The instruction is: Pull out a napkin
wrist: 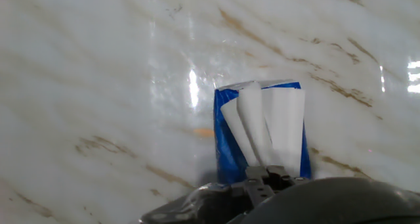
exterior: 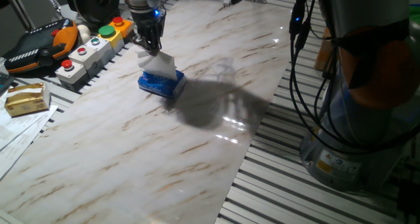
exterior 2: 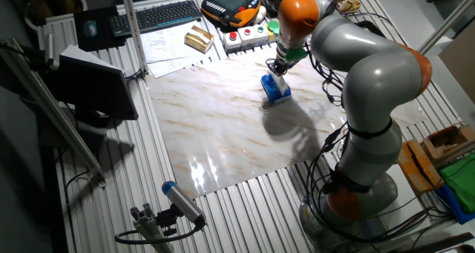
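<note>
the claw (exterior: 150, 48) stands right above the blue tissue pack (exterior: 161, 84), and its fingers are closed on the top edge of the napkin (exterior: 160, 66). the napkin is only partly out: its upper part is lifted clear of the pack and spreads like a small white fan, while its lower part is not yet free of the pack's opening. in the hand view the napkin (wrist: 266, 122) shows as some white folds that run up from the pack (wrist: 226, 148) to the fingers, so the hold looks real and not only a touch.

the pack lies flat on the marble desk (exterior: 131, 152), on the side of the desk nearest the row of button boxes (exterior: 92, 50). beyond the pack, off the desk edge, there is a small yellow box (exterior: 27, 98) on some white paper sheets (exterior: 20, 129), well apart from the pack.

in my judgement the step in hand is the pull itself — the grasp is made and the lifting is about half done. the next move calls for a straight pull upward, away from the pack, with the fingers kept closed. the pack is light and nothing holds it down, so a quick pull may drag it up together with the napkin. the paper is also thin and can tear at the pinch, so a steady pull seems better than a jerk.
</note>
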